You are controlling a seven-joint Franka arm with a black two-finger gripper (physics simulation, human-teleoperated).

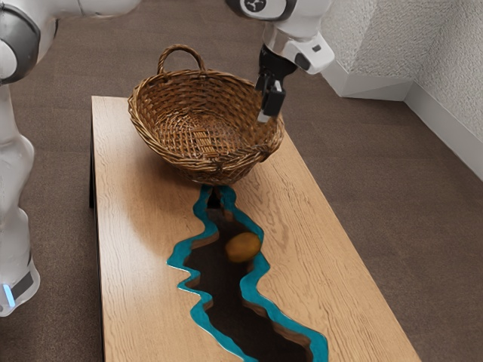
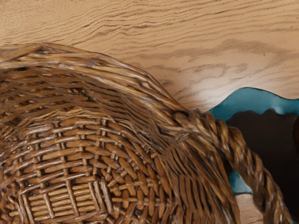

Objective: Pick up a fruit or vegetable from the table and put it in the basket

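1. Saw a rounded, orange-brown fruit or vegetable (image 1: 244,247) lying on the worktop (image 1: 143,286), on the near side of the basket (image 1: 173,94) and apart from it.
2. Noticed the same fruit or vegetable over the dark strip (image 1: 226,294), close against the right-hand stretch of its wavy teal border (image 1: 251,285) in the exterior view.
3. Made out the strip and border running from just under the basket's near side toward the near end of the worktop, with pale wood grain to left and right.
4. Found the brown wicker basket upright at the far end of the worktop, with a loop handle (image 1: 181,48) rising from its far rim, toward the exterior view's left.
5. Spotted the end effector (image 1: 267,109) high by the basket's right side in the exterior view, tilted a little and well apart from the fruit or vegetable. Could not tell whether spread or pressed together.
6. Looked down in the wrist view onto the basket's woven base and curved rim, with a twisted handle (image 2: 240,149) arching outward beside the teal border.
7. Saw the white arm (image 1: 302,45) above the end effector, brown floor (image 1: 45,151) around the worktop, and a rough pale wall (image 1: 370,38) at the far right.
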